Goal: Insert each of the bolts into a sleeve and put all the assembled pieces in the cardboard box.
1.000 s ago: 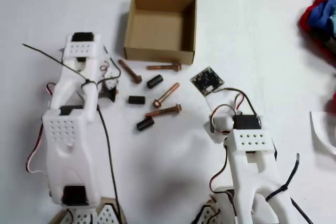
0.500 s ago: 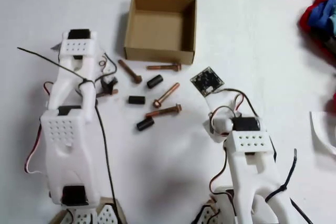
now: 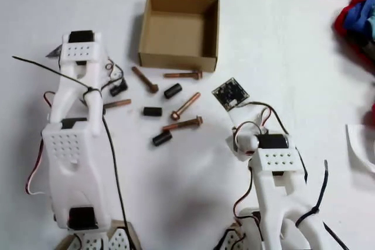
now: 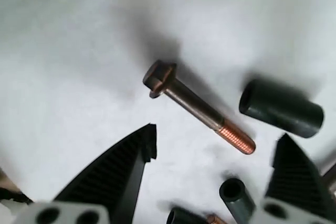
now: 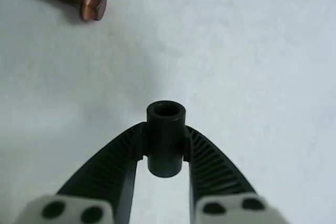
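My left gripper [image 4: 216,135] is open over the white table, with a copper bolt [image 4: 197,107] lying between its fingers and a black sleeve [image 4: 281,108] just beside it. From above, that bolt [image 3: 117,103] and sleeve [image 3: 118,89] lie right of the left arm [image 3: 79,80]. My right gripper [image 5: 165,153] is shut on an upright black sleeve [image 5: 166,137], hollow end facing up, with a bolt head [image 5: 92,2] farther off. Several more bolts [image 3: 183,124] and three sleeves [image 3: 152,111] lie loose in front of the empty cardboard box [image 3: 179,61].
A small circuit board [image 3: 230,93] on wires lies ahead of the right arm [image 3: 275,159]. Coloured cloth [image 3: 357,16] sits at the far right edge and a white curved piece [image 3: 360,150] lower right. Wires and cable ties stick out from both arms.
The left arm has shifted left and away from the parts, uncovering the bolt and sleeve beside it. The right arm has drawn back slightly toward the near edge.
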You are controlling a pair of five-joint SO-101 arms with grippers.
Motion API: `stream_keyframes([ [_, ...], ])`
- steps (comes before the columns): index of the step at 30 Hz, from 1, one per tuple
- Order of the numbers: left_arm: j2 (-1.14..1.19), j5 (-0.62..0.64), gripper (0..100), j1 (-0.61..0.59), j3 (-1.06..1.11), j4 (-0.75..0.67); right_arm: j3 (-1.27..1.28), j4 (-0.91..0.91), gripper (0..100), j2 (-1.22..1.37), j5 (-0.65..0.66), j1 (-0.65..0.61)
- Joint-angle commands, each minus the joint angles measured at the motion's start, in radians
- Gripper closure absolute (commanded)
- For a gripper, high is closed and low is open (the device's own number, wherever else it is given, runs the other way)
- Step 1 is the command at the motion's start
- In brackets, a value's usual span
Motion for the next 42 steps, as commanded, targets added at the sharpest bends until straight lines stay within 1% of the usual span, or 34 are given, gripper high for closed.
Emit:
stream_keyframes([
  [1, -0.066, 0.009, 61, -0.006, 0.013, 0.003, -0.006, -0.012, 97.6, -0.038, -0.006, -0.002],
  [6, -0.066, 0.005, 66, -0.011, 0.13, 0.0, -0.006, -0.012, 97.6, -0.038, -0.006, -0.002],
  [10, -0.066, 0.008, 68, -0.021, 0.209, -0.069, -0.006, -0.012, 97.6, -0.038, -0.006, -0.002],
  [13, -0.066, 0.009, 68, -0.04, 0.216, -0.126, -0.006, -0.007, 97.6, -0.038, -0.006, -0.002],
  [16, -0.066, 0.009, 70, -0.043, 0.216, -0.144, -0.006, -0.007, 97.6, -0.039, -0.006, -0.002],
  [18, -0.066, 0.009, 77, -0.043, 0.217, -0.138, -0.006, -0.007, 97.6, -0.039, -0.006, -0.002],
  [20, -0.066, -0.002, 87, -0.043, 0.217, -0.124, -0.006, -0.007, 97.6, -0.039, -0.006, -0.001],
  [21, -0.066, -0.026, 93, -0.043, 0.217, -0.117, -0.006, -0.007, 97.6, -0.039, -0.006, -0.001],
  [22, -0.066, -0.069, 98, -0.041, 0.217, -0.115, -0.006, -0.007, 97.6, -0.039, -0.006, -0.001],
  [24, -0.066, -0.163, 96, -0.031, 0.217, -0.086, -0.006, -0.007, 97.6, -0.039, -0.006, -0.002],
  [26, -0.066, -0.296, 95, -0.005, 0.217, -0.054, -0.006, -0.007, 97.6, -0.039, -0.006, -0.002],
  [29, -0.069, -0.586, 95, 0.029, 0.216, 0.0, -0.006, -0.007, 97.6, -0.039, -0.006, -0.002],
  [31, -0.072, -0.798, 95, 0.044, 0.209, 0.006, -0.006, -0.007, 97.6, -0.039, -0.006, -0.002],
  [33, -0.069, -0.962, 95, 0.049, 0.213, 0.003, -0.006, -0.005, 97.6, -0.039, -0.006, -0.002],
  [34, -0.069, -1.002, 95, 0.054, 0.217, 0.005, -0.006, -0.005, 97.6, -0.039, -0.006, -0.002],
  [35, -0.068, -1.014, 95, 0.054, 0.219, 0.008, -0.006, -0.005, 97.6, -0.039, -0.006, -0.002],
  [42, -0.068, -1.02, 94, 0.051, 0.254, -0.006, -0.006, -0.004, 97.6, -0.039, -0.006, -0.002],
])
